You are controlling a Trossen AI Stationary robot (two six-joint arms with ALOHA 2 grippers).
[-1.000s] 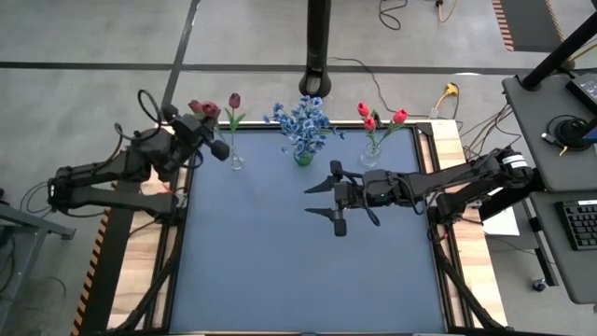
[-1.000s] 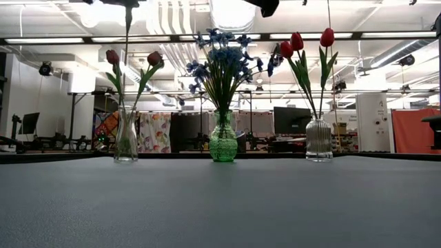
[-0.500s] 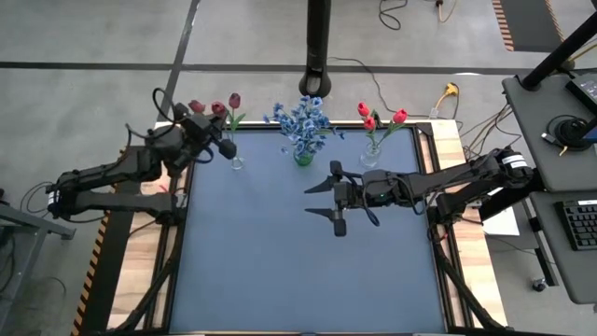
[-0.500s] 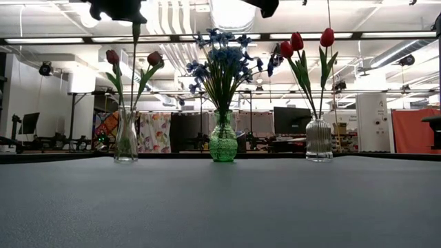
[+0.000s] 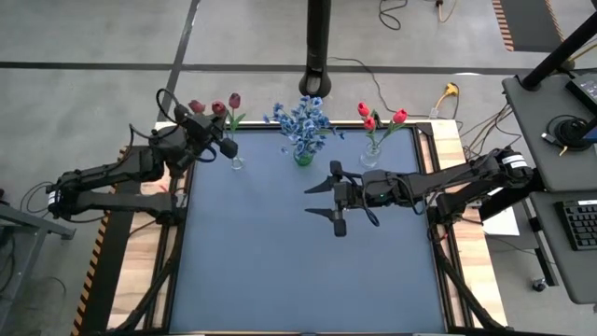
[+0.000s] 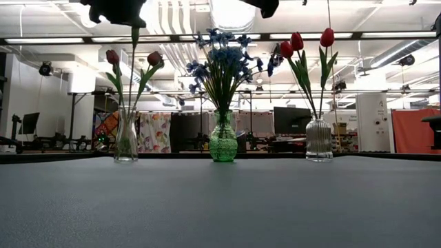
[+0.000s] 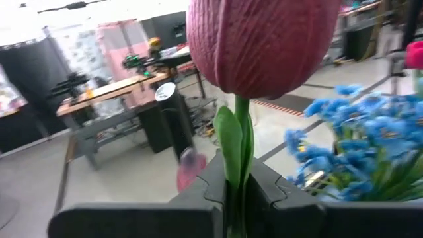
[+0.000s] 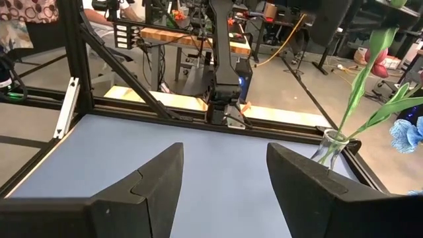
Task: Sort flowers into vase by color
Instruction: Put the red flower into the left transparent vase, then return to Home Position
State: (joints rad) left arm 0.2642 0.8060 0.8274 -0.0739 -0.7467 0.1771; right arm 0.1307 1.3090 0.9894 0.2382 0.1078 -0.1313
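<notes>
While the left gripper [image 5: 199, 124] clamps a maroon tulip [image 7: 261, 43], stem vertical, bloom up, upper left; right gripper [image 5: 322, 199] gapes mid-frame.

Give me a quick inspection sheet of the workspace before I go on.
Surface: blue mat, bare in front of the vases.
Job's things: maroon tulips in the clear vase; blue sprigs in the green vase; red tulips in the ribbed vase; one maroon tulip held above the clear vase.
Clutter: nothing seen.
Grippers: left gripper shut on the tulip's stem; right gripper open, over the mat's middle.
Cables: loose leads on the floor beyond the table.
Surroundings: desk with keyboard on the right.
</notes>
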